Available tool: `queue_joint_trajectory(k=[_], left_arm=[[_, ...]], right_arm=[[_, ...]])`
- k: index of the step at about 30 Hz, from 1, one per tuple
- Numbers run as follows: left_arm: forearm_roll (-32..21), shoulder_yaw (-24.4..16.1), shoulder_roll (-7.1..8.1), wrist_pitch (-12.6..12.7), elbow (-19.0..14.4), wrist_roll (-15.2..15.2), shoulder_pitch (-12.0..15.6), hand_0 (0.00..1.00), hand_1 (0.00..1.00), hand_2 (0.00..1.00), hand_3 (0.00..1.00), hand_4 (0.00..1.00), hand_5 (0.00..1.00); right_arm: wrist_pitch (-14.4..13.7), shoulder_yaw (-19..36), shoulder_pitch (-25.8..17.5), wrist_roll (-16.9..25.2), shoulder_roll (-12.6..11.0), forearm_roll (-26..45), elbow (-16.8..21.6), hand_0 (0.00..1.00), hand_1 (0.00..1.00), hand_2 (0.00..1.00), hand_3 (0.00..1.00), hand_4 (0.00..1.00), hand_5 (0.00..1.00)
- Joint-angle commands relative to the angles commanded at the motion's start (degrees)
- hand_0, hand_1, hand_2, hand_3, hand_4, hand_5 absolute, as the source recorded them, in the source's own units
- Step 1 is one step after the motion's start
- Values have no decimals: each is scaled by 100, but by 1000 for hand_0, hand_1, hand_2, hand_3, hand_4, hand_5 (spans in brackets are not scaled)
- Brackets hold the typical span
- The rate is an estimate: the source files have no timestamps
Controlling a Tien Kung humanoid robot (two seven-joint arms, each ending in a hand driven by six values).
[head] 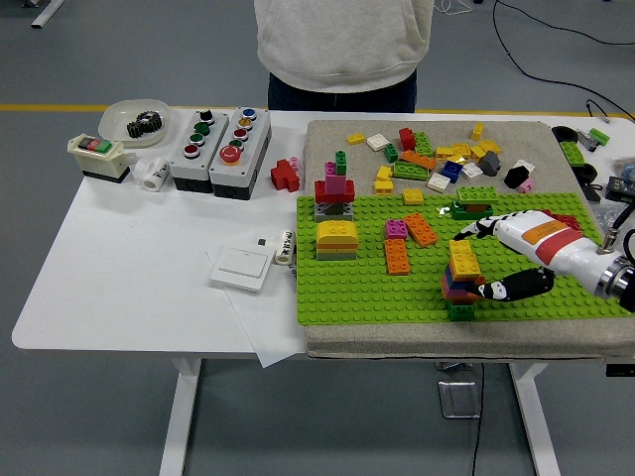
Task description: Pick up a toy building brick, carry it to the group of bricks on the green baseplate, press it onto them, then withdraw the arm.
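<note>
White table (pixel 129 288): dish (pixel 119 112) with black gear (pixel 145 123).

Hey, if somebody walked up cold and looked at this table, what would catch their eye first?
Probably the bright green baseplate on the table's right half, where the robot's right hand hangs at a multicoloured brick stack topped with yellow. Behind it, loose bricks litter the grey mat, and a person stands at the far edge.

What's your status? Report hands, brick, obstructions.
Right hand open around the brick stack, not clamped. Yellow brick seated on top. Left hand out of view. Nothing obstructing.
</note>
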Motion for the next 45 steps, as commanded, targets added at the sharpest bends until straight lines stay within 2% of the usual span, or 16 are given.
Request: queue_joint_trajectory(k=[2,9,10,11,16,17,19,22,23,24,31,33,45], left_arm=[[28,-14,-1,-1,2,10,2,739,725,719,589,639,663],[121,-66,-4,-1,6,44,17,740,725,720,591,639,663],[132,-72,-4,-2,7,47,20,740,725,720,591,639,663],[147,-78,-2,-5,8,51,23,740,725,720,590,639,664],[169,-92,0,-4,12,55,43,740,725,720,590,639,664],[183,-97,1,-5,12,59,48,740,726,720,590,638,663],[211,-111,1,-5,12,69,57,740,726,720,590,638,663],[257,-135,-1,-6,13,86,76,740,726,720,590,638,663],[272,-142,-3,-5,13,93,82,740,723,719,590,639,663],[288,-149,-3,-6,11,101,86,740,723,719,590,639,663],[316,-156,7,-12,8,105,90,740,723,718,589,639,662],[293,-144,10,-14,7,94,81,740,723,718,589,639,662],[224,-114,4,-20,11,68,38,740,724,717,589,639,663]], right_arm=[[-55,76,-54,29,-4,-21,51,759,759,836,840,875,448],[-547,565,-402,107,-83,-347,505,727,730,803,829,849,446],[-586,643,-459,116,-92,-374,575,727,730,803,829,849,446],[-614,724,-531,128,-102,-384,653,704,702,769,766,845,467],[-691,1084,-903,181,-131,-288,1045,704,702,769,766,845,467],[-722,1139,-991,209,-136,-210,1128,675,680,738,637,824,470],[-829,1196,-1130,294,-140,18,1247,675,680,738,637,824,470],[-1103,1170,-1279,416,-115,753,1381,675,680,738,637,824,470],[-1184,1169,-1304,437,-96,976,1430,586,616,657,543,790,462],[-1228,1179,-1324,450,-76,1226,1478,586,616,657,543,790,462],[-1077,1290,-1421,307,-29,2860,1630,607,628,673,551,793,458],[-1018,1323,-1450,229,-11,3068,1583,607,628,673,551,793,458],[-770,1200,-1502,18,4,3216,1629,636,643,699,574,815,473]])
